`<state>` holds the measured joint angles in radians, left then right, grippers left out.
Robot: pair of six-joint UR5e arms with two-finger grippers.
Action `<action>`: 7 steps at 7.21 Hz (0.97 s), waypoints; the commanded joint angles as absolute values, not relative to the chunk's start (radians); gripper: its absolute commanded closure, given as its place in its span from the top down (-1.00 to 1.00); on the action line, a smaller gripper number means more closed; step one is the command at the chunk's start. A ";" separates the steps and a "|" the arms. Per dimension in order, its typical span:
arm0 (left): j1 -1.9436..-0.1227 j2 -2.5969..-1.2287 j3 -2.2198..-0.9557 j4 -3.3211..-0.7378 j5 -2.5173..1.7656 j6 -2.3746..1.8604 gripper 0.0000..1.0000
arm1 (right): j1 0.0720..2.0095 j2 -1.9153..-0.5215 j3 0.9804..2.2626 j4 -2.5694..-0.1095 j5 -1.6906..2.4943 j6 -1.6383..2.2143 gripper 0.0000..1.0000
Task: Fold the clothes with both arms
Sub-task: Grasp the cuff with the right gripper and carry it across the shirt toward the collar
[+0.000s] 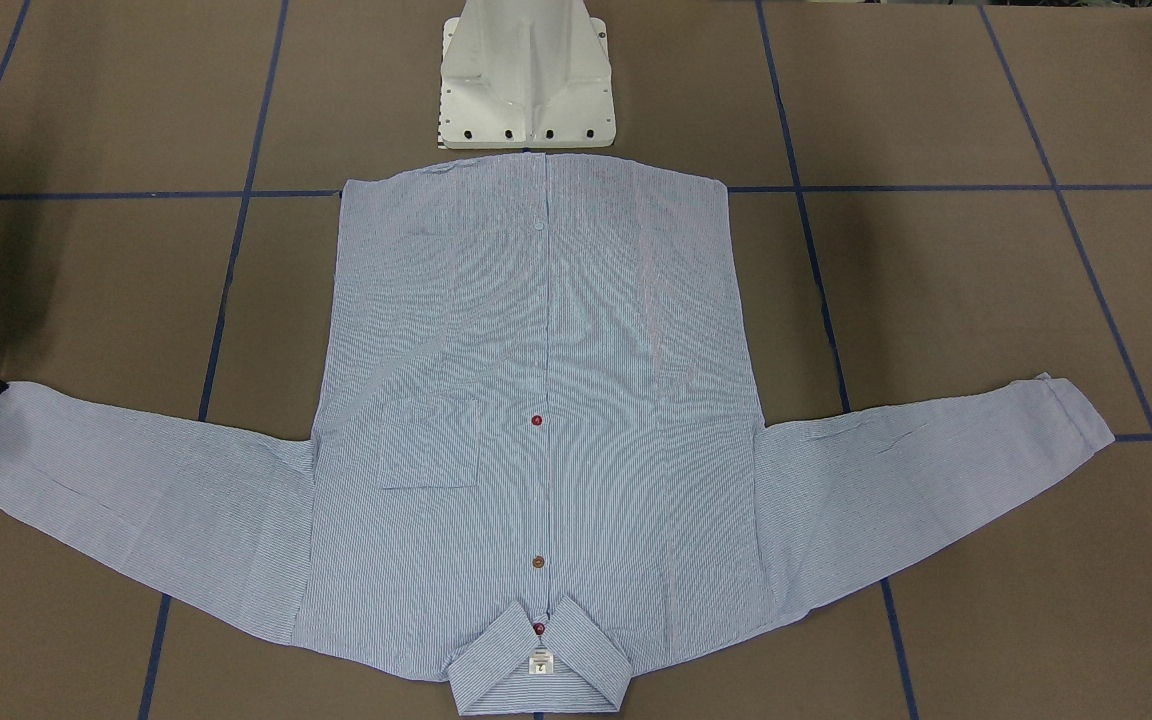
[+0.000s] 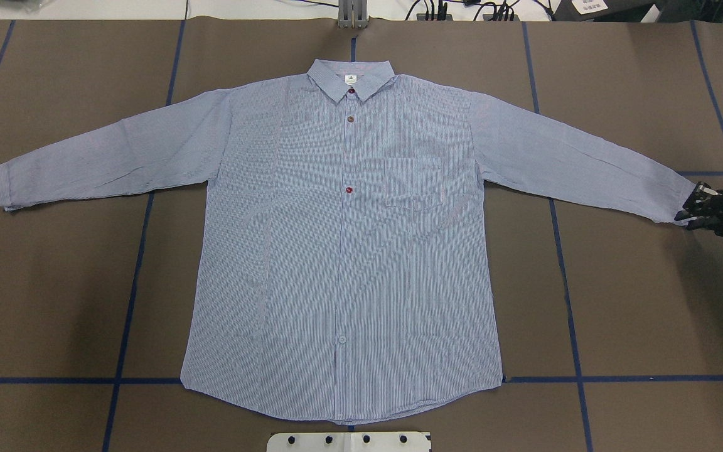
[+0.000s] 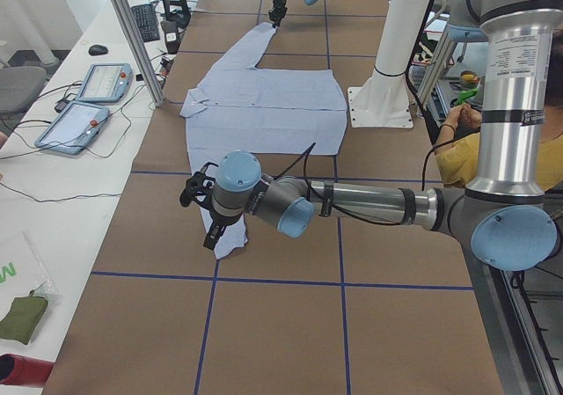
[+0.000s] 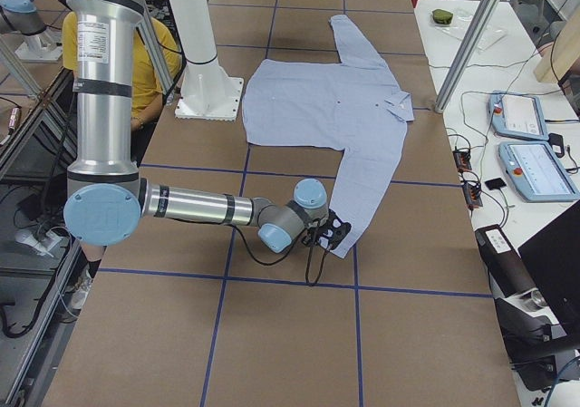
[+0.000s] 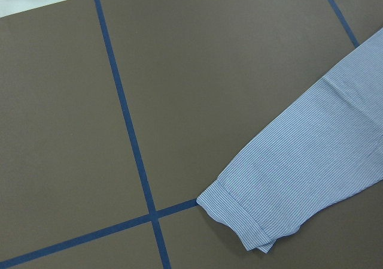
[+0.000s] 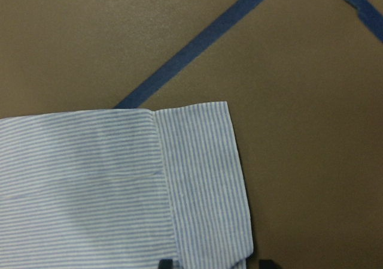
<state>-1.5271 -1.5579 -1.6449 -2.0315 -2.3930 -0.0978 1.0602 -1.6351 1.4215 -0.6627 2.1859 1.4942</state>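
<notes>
On a wide table (image 2: 637, 301) covered in matt brown paper and squared off with blue tape (image 5: 125, 113), a shirt (image 2: 342, 251) lay flat, front up and buttoned. Both long sleeves were spread out to the sides. Its hem was near the robot's white stand (image 1: 526, 80) and its collar (image 2: 327, 78) at the far side.

A small white label (image 2: 350, 79) sat inside the collar, carrying a tiny dark mark too small to read. The cloth was thin and light blue with fine white stripes, smooth over the body and lightly creased along the sleeves. Down the front ran a red button (image 2: 351, 91), a brown button (image 2: 350, 118), a second red button (image 2: 349, 189) and a pale button (image 2: 341, 339) near the hem. A square chest pocket (image 2: 413, 182) was stitched just right of the buttons.

The black right claw (image 2: 691, 212) was low at the right cuff (image 6: 203, 179), a flat doubled band. Its fingertips (image 6: 267, 263) stood apart with the cuff's end between them, not closed on the cloth.

The left claw (image 3: 195, 193) hung over the left cuff (image 5: 239, 221). It was wide open.

The left arm (image 3: 369, 203) and right arm (image 4: 199, 206) were silver-grey tubes with round light blue caps. A printed sticker (image 3: 513, 56) on the left arm was unreadable.
</notes>
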 commanded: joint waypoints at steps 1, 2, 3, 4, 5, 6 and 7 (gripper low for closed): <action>-1.528 -1.557 -1.652 -2.031 -2.393 -0.104 1.00 | 1.063 -1.637 1.439 -0.663 2.187 1.493 -1.00; -1.526 -1.557 -1.655 -2.033 -2.393 -0.119 1.00 | 1.075 -1.635 1.446 -0.664 2.198 1.493 -1.00; -1.528 -1.557 -1.661 -2.031 -2.393 -0.123 1.00 | 1.095 -1.637 1.480 -0.666 2.203 1.493 -1.00; -1.528 -1.557 -1.667 -2.031 -2.393 -0.123 1.00 | 1.101 -1.632 1.553 -0.681 2.203 1.493 -1.00; -1.528 -1.557 -1.667 -2.031 -2.393 -0.123 1.00 | 1.098 -1.614 1.609 -0.705 2.201 1.493 -1.00; -1.528 -1.557 -1.667 -2.031 -2.393 -0.123 1.00 | 1.091 -1.501 1.644 -0.830 2.198 1.493 -1.00; -1.528 -1.557 -1.667 -2.031 -2.393 -0.124 1.00 | 1.054 -1.347 1.652 -0.988 2.189 1.493 -1.00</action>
